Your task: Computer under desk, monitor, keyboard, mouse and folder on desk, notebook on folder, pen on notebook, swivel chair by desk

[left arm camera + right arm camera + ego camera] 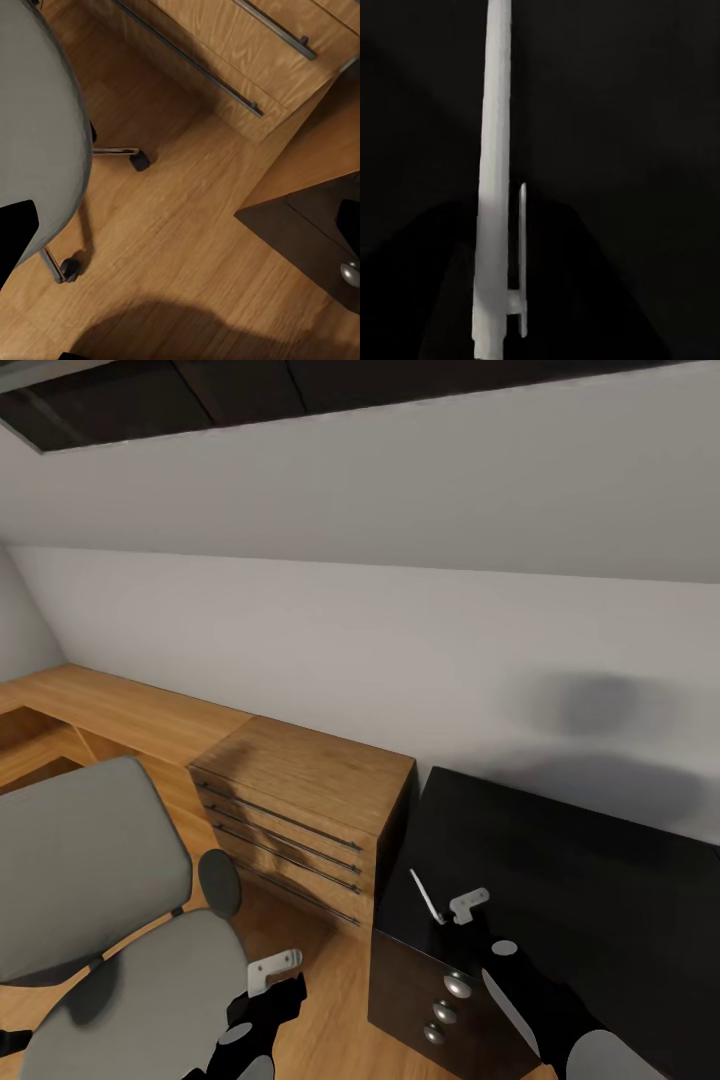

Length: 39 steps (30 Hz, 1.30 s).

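Right fingers [452, 907]: pinching the pen [427, 896], over the near corner of the black surface [560, 860].
Pen: slim and white, held tilted, its tip pointing away from the fingers; the right wrist view shows its barrel [495, 187] and clip against the dark top.
Left fingers [274, 970]: over the wood floor [187, 247], between the chair and the black drawers; whether spread or pressed together, cannot tell.
Chair [90, 900]: just left of the left fingers, grey seat and back, black armrest; chrome legs on castors [139, 159] show under the seat in the left wrist view.
Drawers [430, 990]: black, round silver knobs [457, 985], below the right fingers at the end of the surface.
Dresser [300, 810]: light wood with long bar handles, beyond the left fingers, a narrow gap away from the left side of the surface.
Wall [400, 610]: white, right behind both, with a soft shadow above the surface.
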Tool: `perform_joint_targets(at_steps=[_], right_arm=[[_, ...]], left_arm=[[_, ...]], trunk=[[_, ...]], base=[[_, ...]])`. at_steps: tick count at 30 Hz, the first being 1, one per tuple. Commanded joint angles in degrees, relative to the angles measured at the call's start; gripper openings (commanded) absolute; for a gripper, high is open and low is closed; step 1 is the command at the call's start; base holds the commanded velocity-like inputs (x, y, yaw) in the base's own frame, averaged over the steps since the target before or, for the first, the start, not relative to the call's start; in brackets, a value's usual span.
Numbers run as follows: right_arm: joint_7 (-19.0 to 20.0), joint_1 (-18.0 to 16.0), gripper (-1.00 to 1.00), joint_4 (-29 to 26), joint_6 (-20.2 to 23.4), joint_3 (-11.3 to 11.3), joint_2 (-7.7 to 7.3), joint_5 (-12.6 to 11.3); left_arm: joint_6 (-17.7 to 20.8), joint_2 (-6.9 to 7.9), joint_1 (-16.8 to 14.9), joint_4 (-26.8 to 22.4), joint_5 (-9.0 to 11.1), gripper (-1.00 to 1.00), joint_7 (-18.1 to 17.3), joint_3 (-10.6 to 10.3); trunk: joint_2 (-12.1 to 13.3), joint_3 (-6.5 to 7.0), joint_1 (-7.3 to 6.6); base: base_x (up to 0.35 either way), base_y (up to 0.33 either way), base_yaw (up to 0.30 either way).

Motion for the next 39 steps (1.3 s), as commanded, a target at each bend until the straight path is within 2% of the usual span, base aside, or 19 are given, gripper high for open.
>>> perform_joint_targets(at_steps=[1, 28, 39], right_arm=[[0.08, -0.02, -1.00, 2.97, 0.58, 0.28, -0.10, -0.23], [0.59, -0.02, -1.00, 2.93, 1.02, 0.28, -0.10, -0.25], [2.43, -0.02, -1.00, 2.83, 2.19, 0.28, -0.10, -0.25]], left_arm=[[0.27, 0.03, -0.07, -0.11, 0.10, 1.00, 0.37, -0.14], [0.27, -0.06, -0.07, -0.08, 0.15, 1.00, 0.38, -0.15], [0.27, -0.01, -0.07, -0.09, 0.10, 1.00, 0.39, -0.15]], trunk=[[-0.05, -0.08, 0.01], [-0.05, -0.08, 0.01], [-0.05, -0.08, 0.01]], base=[[0.000, 0.000, 0.000], [0.000, 0.000, 0.000], [0.000, 0.000, 0.000]])
